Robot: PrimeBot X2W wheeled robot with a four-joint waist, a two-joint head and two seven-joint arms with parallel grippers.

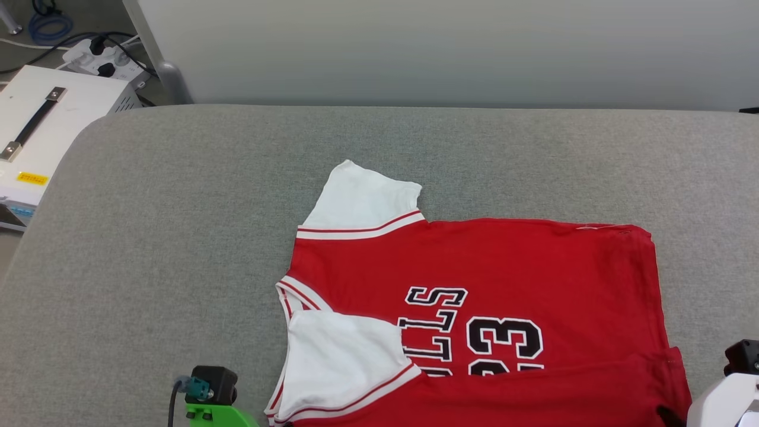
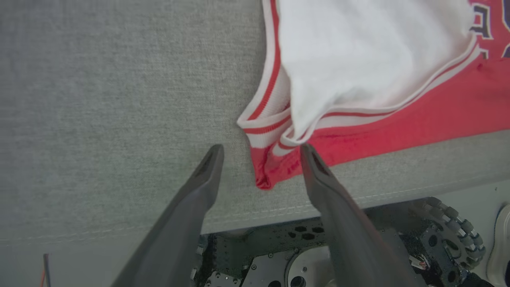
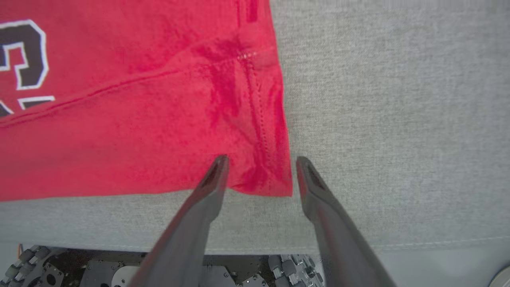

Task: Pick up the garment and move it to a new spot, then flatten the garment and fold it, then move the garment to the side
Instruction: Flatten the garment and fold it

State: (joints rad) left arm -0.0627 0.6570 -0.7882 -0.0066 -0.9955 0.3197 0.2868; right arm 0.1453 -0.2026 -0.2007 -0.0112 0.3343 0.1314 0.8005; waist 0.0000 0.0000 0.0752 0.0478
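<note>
The red garment (image 1: 510, 267) lies on the grey padded table (image 1: 178, 237), its near long edge folded up over the black "BULLS 23" lettering. One white sleeve (image 1: 362, 198) sticks out at the far left corner; the other (image 1: 338, 362) lies folded onto the chest. My left gripper (image 2: 261, 153) is open above the near collar-side corner (image 2: 267, 175), fingers straddling it. My right gripper (image 3: 259, 165) is open over the near hem corner (image 3: 271, 179). In the head view, the left wrist's green mount (image 1: 213, 403) and the right forearm (image 1: 726, 403) show at the bottom.
A white equipment case (image 1: 41, 130) with a black handle and a power strip (image 1: 101, 59) with cables sit on the floor beyond the table's far left. A pale wall panel (image 1: 450, 47) runs behind the table. The robot's wheeled base (image 2: 358, 255) shows below the near table edge.
</note>
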